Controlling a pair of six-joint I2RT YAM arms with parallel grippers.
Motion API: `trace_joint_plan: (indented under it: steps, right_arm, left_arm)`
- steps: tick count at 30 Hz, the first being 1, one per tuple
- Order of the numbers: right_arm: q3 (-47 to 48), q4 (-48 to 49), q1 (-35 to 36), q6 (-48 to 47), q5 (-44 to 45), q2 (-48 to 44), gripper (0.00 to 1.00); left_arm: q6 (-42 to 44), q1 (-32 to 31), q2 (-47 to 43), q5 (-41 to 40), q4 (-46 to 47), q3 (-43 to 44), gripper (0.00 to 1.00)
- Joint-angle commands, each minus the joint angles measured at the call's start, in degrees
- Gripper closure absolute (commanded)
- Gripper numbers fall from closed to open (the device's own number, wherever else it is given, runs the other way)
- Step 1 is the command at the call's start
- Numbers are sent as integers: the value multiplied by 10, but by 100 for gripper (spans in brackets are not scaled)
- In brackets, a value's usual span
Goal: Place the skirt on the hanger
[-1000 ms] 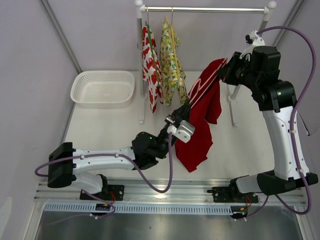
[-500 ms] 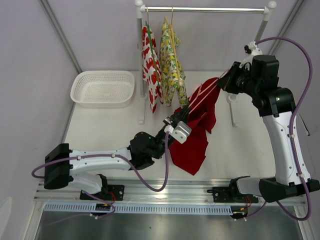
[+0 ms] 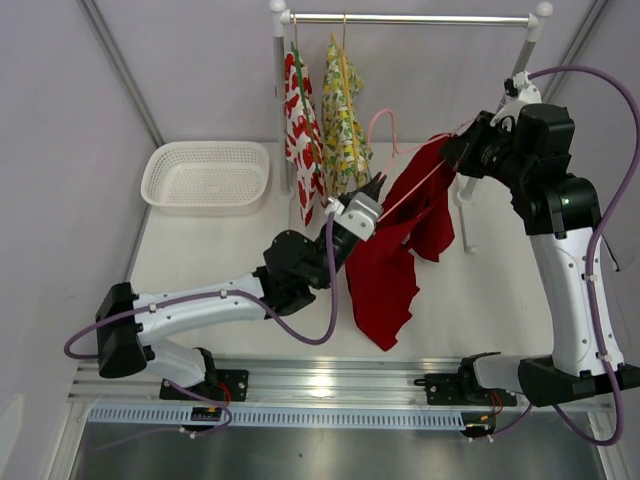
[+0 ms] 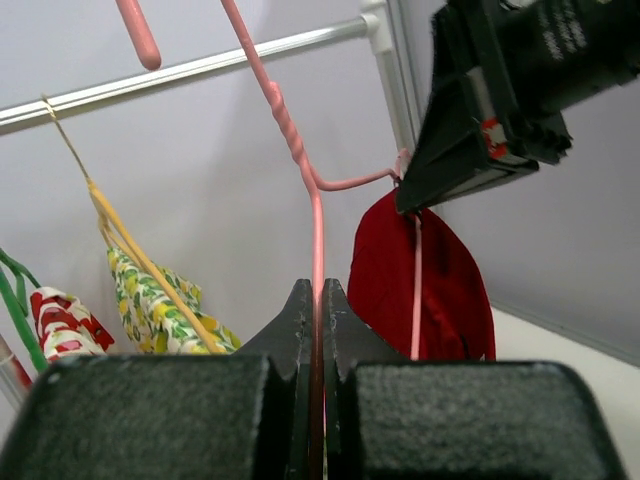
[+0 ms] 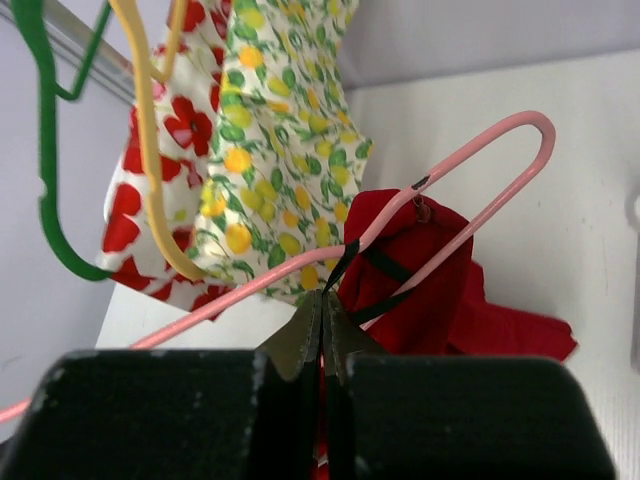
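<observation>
Hanging from thin pink wire hanger (image 3: 421,186): plain red cloth skirt (image 3: 392,272); left gripper (image 3: 374,190) pinching wire near-left, right gripper (image 3: 453,150) pinching skirt's thin black strap.

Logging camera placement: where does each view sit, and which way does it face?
Top external: above and behind the arms, looking down at the table; both arms show.
Left wrist: on the left arm, looking up past its own fingers at the rail.
Right wrist: on the right arm, facing the hung clothes past its own fingers.
Shared: all three show the hanger and skirt.
</observation>
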Motion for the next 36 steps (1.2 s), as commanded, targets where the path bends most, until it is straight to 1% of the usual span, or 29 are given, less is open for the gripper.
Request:
trace_joint_plan:
  steps: [1,2,3,6,8,9,10,11,12,13,15,16,19,21,23,24,26,27,30,31,33,36]
  right_arm:
    - [51,-52,10,-6,-43,6,100]
    - [61,-58,7,-12,-38,8,100]
    - [63,-60,1,-14,-36,9,100]
    - [54,-63,-13,-22,-32,4,100]
    - [43,-58,-16,-24,-35,-4,94]
    - [34,-55,-17,-25,-36,-8,89]
    - [32,-55,-18,-29,-39,-15,78]
    - [29,-54,-18,-33,-41,-20,72]
    - [28,-54,-18,-36,-40,-23,65]
    - [26,-54,-19,-37,-39,-27,55]
    - [24,-51,-18,-39,-40,-40,48]
    - [21,-45,-19,-39,-50,-52,42]
    - [16,-31,-19,-40,-89,-70,34]
    - [12,-13,-18,-40,-108,-89,32]
    - [12,4,-19,-45,-129,-99,30]
    - [11,13,-18,-49,-133,-108,29]
    - [6,39,-18,-64,-144,-113,25]
    - [9,49,-19,-70,-152,-116,25]
    - [17,99,-19,-79,-185,-113,22]
    - [22,116,-19,-81,-195,-106,21]
    - [37,129,-18,-93,-219,-94,21]
    - [62,127,-18,-116,-257,-62,20]
  left_arm:
    - [-61,29,-12,47,18,112,100]
    - [-81,39,-14,51,-1,123,100]
    - [-93,44,-17,54,-50,144,100]
    - [-131,65,-26,78,-125,180,100]
    - [-145,78,-32,124,-161,197,100]
    - [-148,81,-35,139,-188,198,100]
    - [-152,89,-43,156,-203,200,100]
    - [-160,94,-47,185,-216,200,100]
    - [-165,99,-49,193,-236,200,100]
    - [-168,109,-54,204,-246,200,100]
    - [-175,118,-66,223,-246,191,100]
    - [-181,125,-76,224,-235,178,100]
    - [-192,139,-86,234,-206,149,100]
    - [-204,144,-93,243,-177,122,100]
    - [-218,150,-97,250,-164,114,100]
    - [-223,153,-101,270,-148,100,100]
    - [-240,162,-105,282,-139,92,100]
    - [-247,170,-107,310,-138,92,100]
    - [-264,180,-108,351,-165,102,100]
    - [-268,187,-107,386,-178,114,100]
    - [-279,194,-111,415,-205,119,100]
    - [-303,215,-112,491,-235,127,100]
